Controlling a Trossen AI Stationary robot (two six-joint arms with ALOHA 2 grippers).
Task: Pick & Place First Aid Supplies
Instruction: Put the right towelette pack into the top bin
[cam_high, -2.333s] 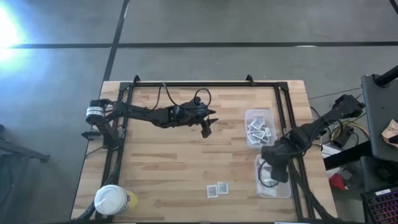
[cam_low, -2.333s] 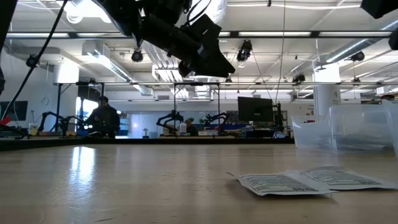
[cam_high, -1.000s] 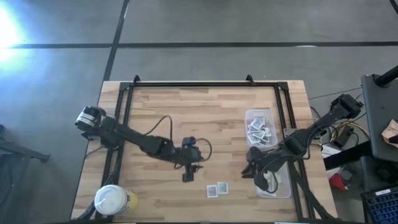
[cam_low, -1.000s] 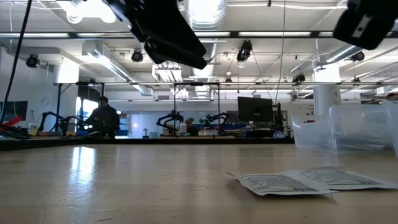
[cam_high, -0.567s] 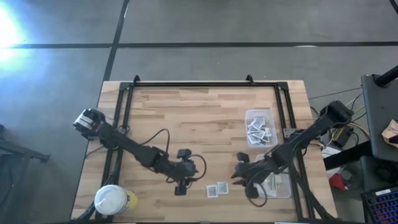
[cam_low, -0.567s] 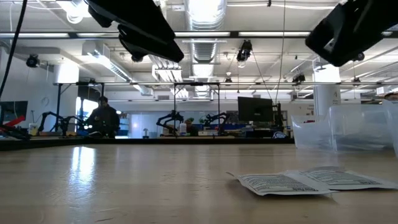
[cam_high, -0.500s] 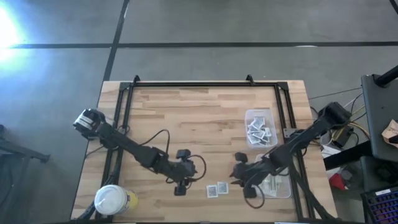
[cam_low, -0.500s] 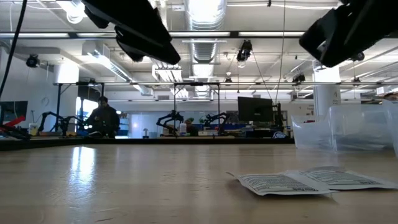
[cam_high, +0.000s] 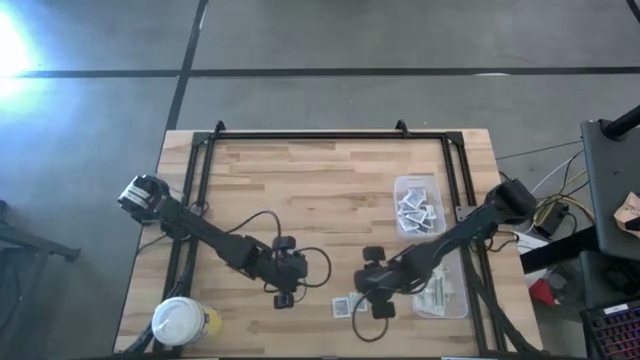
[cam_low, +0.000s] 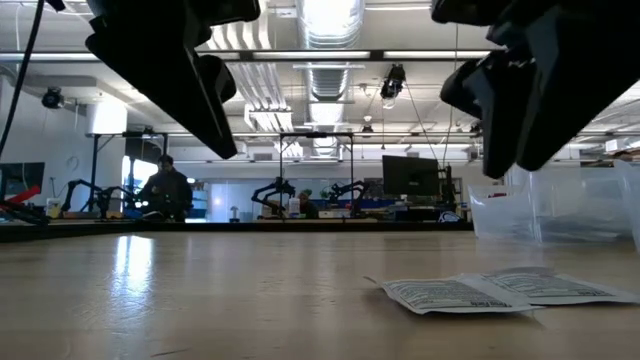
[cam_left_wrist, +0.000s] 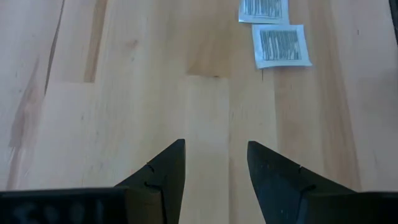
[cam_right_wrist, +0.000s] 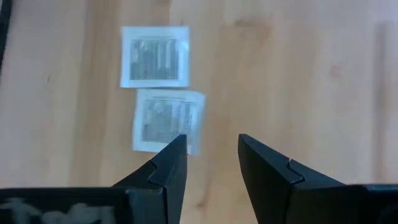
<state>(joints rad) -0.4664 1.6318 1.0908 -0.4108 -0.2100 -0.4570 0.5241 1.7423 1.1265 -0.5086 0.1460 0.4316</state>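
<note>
Two packets remain on the table; tubs hold others. Right gripper and left gripper both hover spread and empty.

Hard glare burns the floor at the high view's left edge; ceiling lights blaze, arms are dark silhouettes, bench evenly lit.

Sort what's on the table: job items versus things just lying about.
Job items:
two square white packets lying loose on the wood
packets in the far clear tub
strips in the near clear tub

Lying about:
white-lidded jar at the table corner
</note>
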